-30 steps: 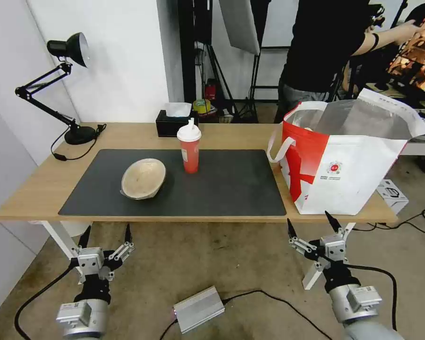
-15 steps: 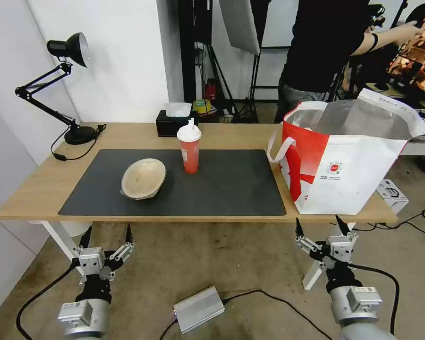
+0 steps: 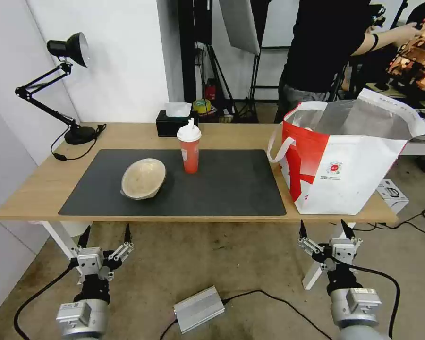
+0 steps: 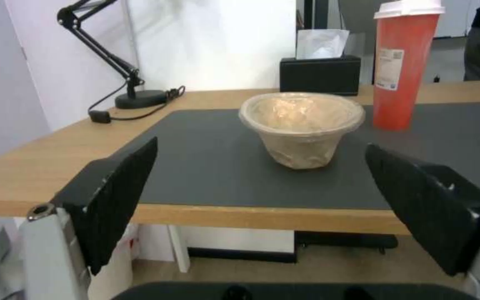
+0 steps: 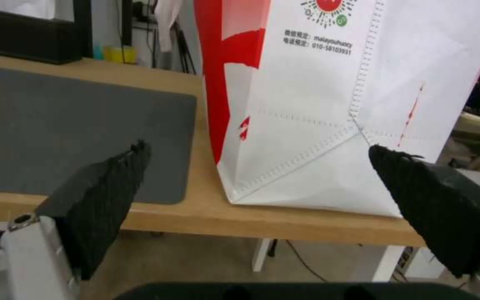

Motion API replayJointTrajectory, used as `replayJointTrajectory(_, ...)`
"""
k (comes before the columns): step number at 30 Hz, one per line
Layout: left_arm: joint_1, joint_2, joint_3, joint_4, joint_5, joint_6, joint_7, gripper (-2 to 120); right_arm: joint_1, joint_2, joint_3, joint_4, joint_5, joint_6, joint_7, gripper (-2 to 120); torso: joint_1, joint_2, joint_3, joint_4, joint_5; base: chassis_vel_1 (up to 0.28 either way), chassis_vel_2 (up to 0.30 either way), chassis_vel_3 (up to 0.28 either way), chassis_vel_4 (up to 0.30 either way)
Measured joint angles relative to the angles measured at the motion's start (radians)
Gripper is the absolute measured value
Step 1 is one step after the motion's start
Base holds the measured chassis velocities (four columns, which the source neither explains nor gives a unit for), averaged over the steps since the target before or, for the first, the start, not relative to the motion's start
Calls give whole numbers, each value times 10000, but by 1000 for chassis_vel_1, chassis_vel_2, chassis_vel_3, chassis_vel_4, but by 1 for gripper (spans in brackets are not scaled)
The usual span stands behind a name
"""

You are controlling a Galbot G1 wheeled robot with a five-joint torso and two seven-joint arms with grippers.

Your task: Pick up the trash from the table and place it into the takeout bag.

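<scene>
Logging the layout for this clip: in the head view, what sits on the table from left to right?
Desk lamp → beige bowl → red cup → takeout bag. The black tissue box is left out, since it overlaps the cup's position.

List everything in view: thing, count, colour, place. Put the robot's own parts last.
table: one, light wood on white legs, in front of the robot
mat: one, dark grey, on the table
beige bowl: one, on the mat's left part
drink cup: one, red with white lid, upright on the mat, right of the bowl
takeout bag: one, white and red, open, at the table's right end
tissue box: one, black, at the table's far edge
desk lamp: one, black, far left corner
metal box: one, silver, on the floor
left claw: open, below the table's near edge
right claw: open, below the bag
</scene>
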Motion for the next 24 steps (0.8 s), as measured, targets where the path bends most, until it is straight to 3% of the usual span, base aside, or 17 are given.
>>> replayJointTrajectory(24, -45, -11, 30, 50, 12, 7, 1, 100, -136, -225, -366, 53, -345, 5, -104, 99, 0, 0, 0, 0, 0, 0, 0, 0, 0)
